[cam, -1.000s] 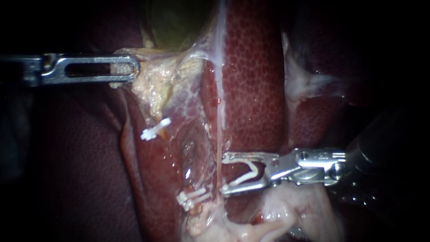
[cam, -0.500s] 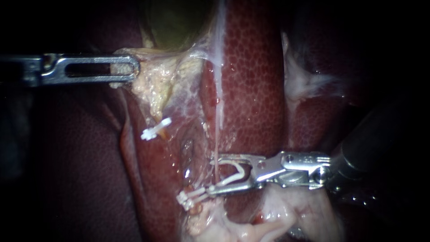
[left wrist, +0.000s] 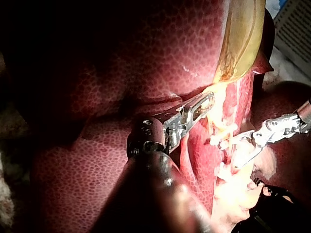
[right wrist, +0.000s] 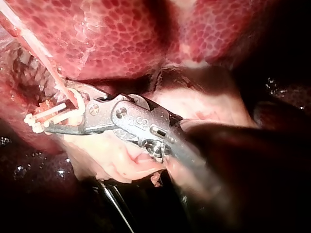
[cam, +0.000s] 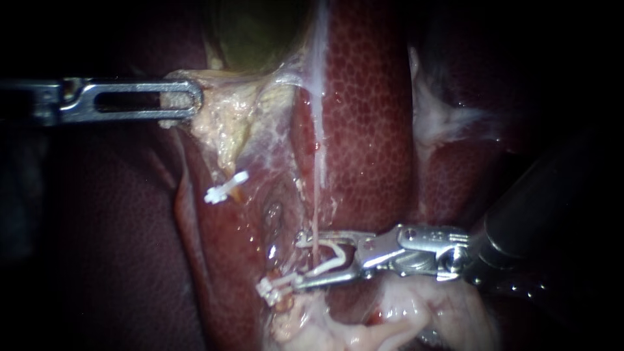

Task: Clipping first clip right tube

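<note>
My right instrument comes in from the lower right. Its jaws stand wide apart and carry an open white clip. The thin pale right tube runs down over the liver and passes between those jaws, inside the clip. The right wrist view shows the same: instrument, tube. My left instrument is shut on pale tissue at the gallbladder neck and holds it to the left, as the left wrist view confirms.
One white clip sits on the left tube, and two more lie low, just off my right instrument's lower jaw tip. Pale fatty tissue lies under the right instrument. Dark liver surface fills the left.
My right instrument has moved left, bringing its jaws and the open clip from beside the right tube to astride it. The left instrument has not moved.
</note>
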Available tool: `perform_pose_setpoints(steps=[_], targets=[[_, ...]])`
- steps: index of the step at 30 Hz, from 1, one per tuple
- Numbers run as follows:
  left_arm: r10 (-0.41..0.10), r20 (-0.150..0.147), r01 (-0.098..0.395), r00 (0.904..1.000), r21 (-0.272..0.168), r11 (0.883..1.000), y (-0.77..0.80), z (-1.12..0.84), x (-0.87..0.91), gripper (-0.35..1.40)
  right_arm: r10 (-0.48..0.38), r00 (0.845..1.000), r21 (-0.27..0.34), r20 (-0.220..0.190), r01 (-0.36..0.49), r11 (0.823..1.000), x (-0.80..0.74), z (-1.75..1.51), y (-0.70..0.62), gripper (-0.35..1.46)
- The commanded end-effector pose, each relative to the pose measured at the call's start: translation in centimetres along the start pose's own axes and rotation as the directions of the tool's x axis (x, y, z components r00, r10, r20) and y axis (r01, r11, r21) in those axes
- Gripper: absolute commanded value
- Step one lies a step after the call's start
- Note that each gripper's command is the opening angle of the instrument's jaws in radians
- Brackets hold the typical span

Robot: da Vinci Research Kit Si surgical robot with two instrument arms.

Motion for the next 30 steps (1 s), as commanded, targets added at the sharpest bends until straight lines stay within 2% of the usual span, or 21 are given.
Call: perform_pose_setpoints(steps=[1,12,30], targets=[[0.000,0.000,0.000,1.0000,-0.001,1.000,0.01,0.01,0.01,-0.35,0.000,1.000,0.000,0.000,0.000,1.000,0.00,0.01,0.00,0.58],[0.000,0.000,0.000,1.0000,-0.001,1.000,0.01,0.01,0.01,-0.35,0.000,1.000,0.003,0.000,0.000,1.000,0.01,0.02,0.00,0.52],[0.001,0.001,-0.001,1.0000,-0.001,1.000,0.01,0.02,0.02,-0.35,-0.002,1.000,0.014,0.004,0.002,1.000,-0.03,-0.01,0.00,0.20]])
